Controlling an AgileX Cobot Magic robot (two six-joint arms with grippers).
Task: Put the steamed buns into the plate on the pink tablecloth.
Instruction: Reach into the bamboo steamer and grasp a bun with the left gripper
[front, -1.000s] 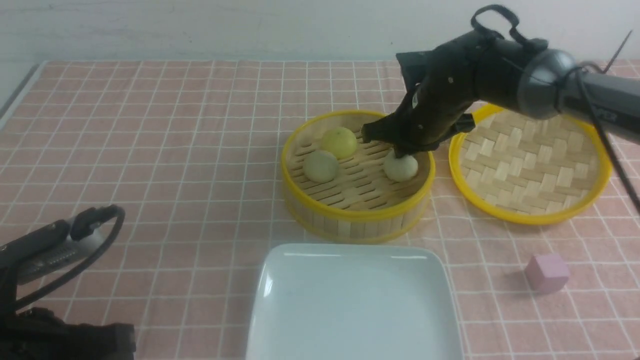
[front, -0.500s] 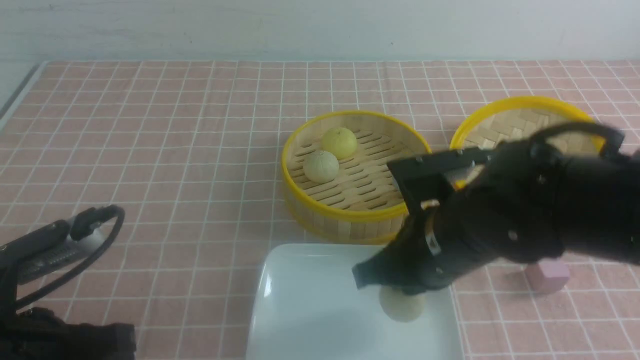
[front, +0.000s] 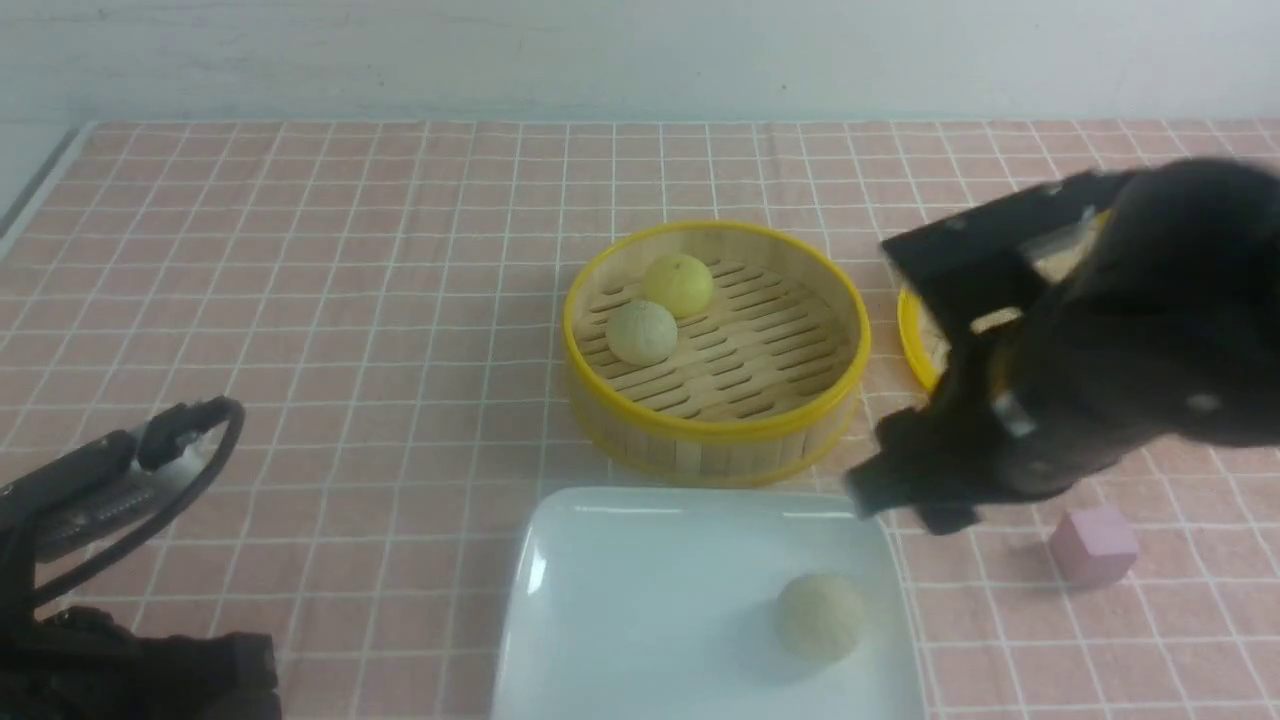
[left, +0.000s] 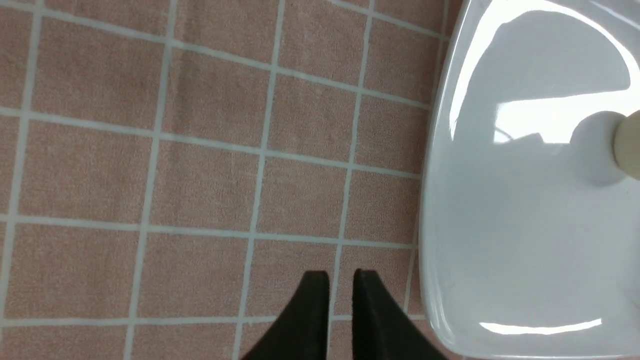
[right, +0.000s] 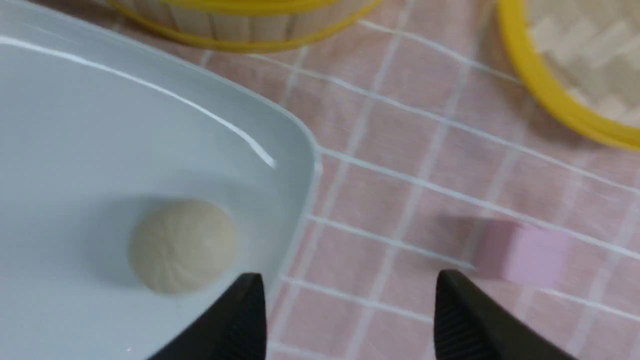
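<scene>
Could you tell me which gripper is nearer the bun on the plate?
The right gripper hovers open just off the plate's rim beside the bun; the left gripper is slightly open beyond the opposite edge.

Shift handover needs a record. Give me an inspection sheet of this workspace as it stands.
Surface: pink tablecloth covers the table, lying flat.
Job's things: pale bun sits in the plate, near its right edge; beige bun and yellow bun lie in the bamboo steamer.
Clutter: woven lid right of the steamer; pink cube right of the plate.
Grippers: right gripper open, empty, by the plate's far right corner; left gripper slightly open, empty, over cloth left of the plate.
Cables: black loop on the left arm.
Surroundings: plain white wall behind.
</scene>
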